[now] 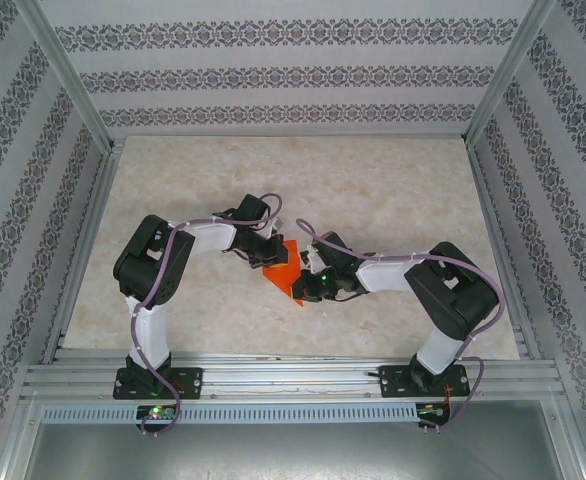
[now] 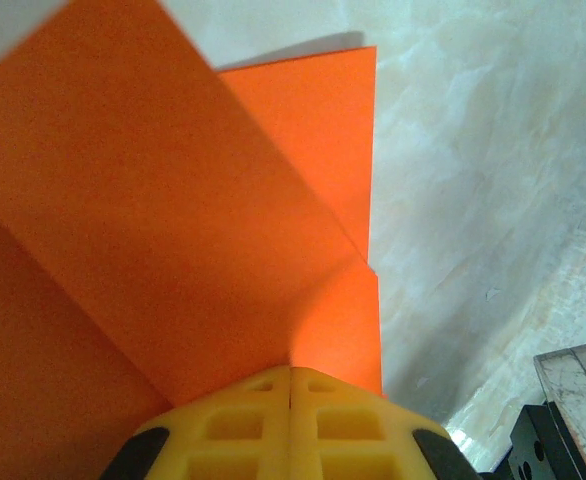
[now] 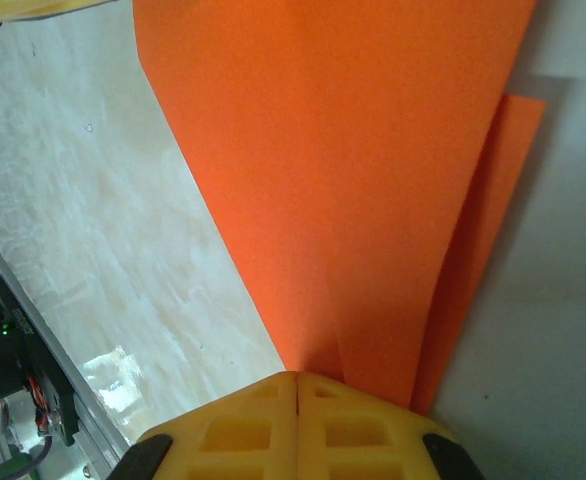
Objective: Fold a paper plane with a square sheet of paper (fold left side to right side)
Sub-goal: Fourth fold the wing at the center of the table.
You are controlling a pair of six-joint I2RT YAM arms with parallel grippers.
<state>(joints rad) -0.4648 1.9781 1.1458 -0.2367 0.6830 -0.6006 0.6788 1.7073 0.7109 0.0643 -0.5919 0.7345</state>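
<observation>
The square sheet of paper [image 1: 282, 266] is bright orange and creased into overlapping layers, held between both arms near the table's middle. My left gripper [image 1: 264, 256] is shut on its upper left edge. In the left wrist view the yellow fingertips [image 2: 291, 372] meet with the paper [image 2: 173, 220] pinched between them, one flap folded over another. My right gripper [image 1: 302, 287] is shut on the lower right end. In the right wrist view its jaws [image 3: 298, 377] close on the narrow end of the paper [image 3: 353, 160], which fans out away from them.
The marble-patterned table top [image 1: 373, 200] lies around the paper. Aluminium rails [image 1: 293, 375] run along the near edge, and patterned walls [image 1: 283, 75] enclose the back and sides. The right arm's base parts [image 3: 13, 370] stand by the rail.
</observation>
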